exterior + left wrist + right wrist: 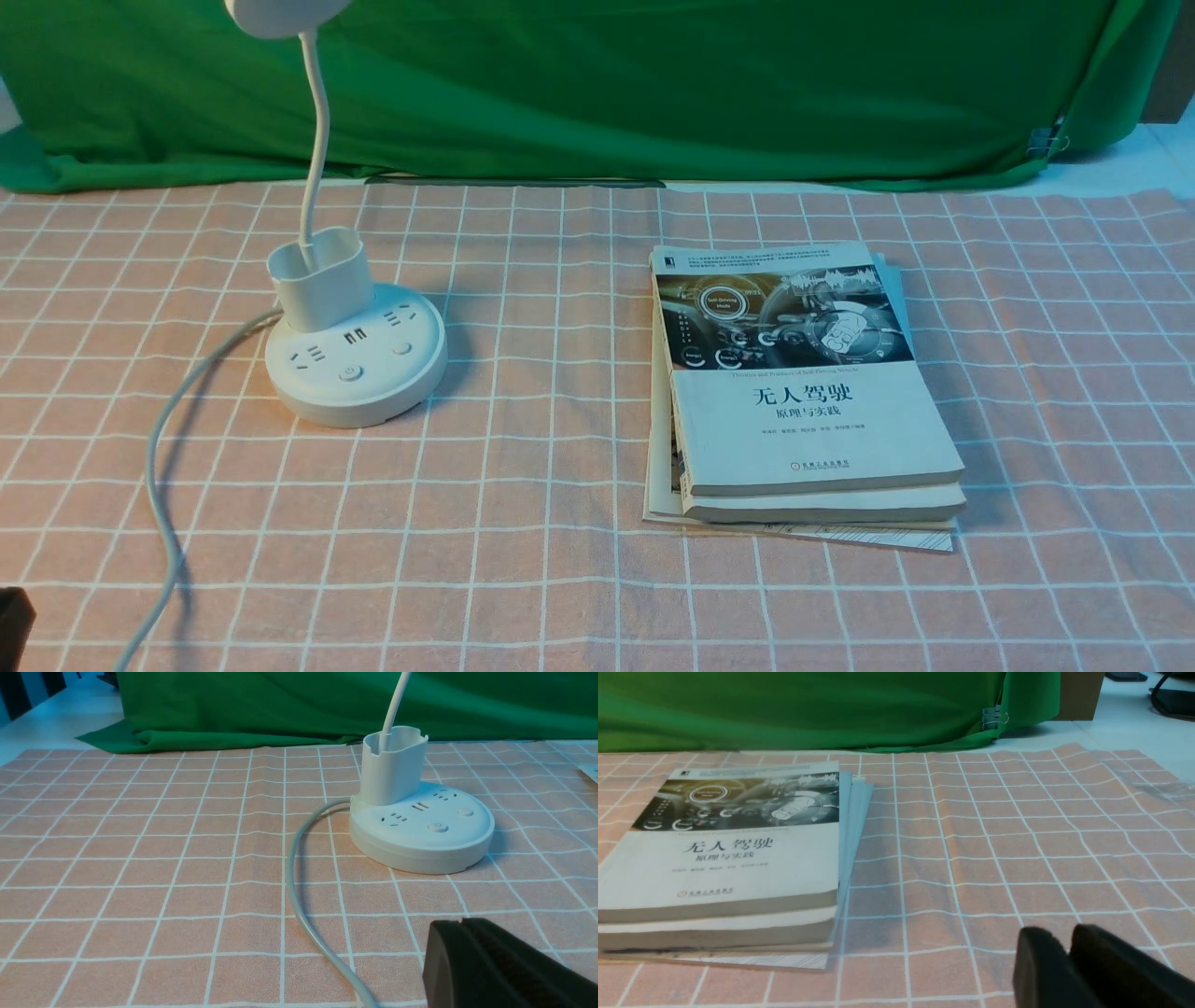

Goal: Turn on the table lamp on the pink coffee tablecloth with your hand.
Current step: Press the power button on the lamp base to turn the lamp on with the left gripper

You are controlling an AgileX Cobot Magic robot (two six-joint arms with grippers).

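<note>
Table lamp stands left-centre of the front frame on the pink coffee tablecloth, with its power button on the near side. Left claw, narrow and empty, is the nearer, lamp just ahead. Right claw, also narrow, sits by the book stack.

White lamp, pink white-gridded tablecloth

Shows the table lamp upright on the left half of the pink coffee tablecloth, with its thin neck rising to a head cropped by the top edge. Shows a pale cable curving from the base's left side down to the bottom edge. Places a stack of books well apart to the right, and a green cloth behind.
</note>
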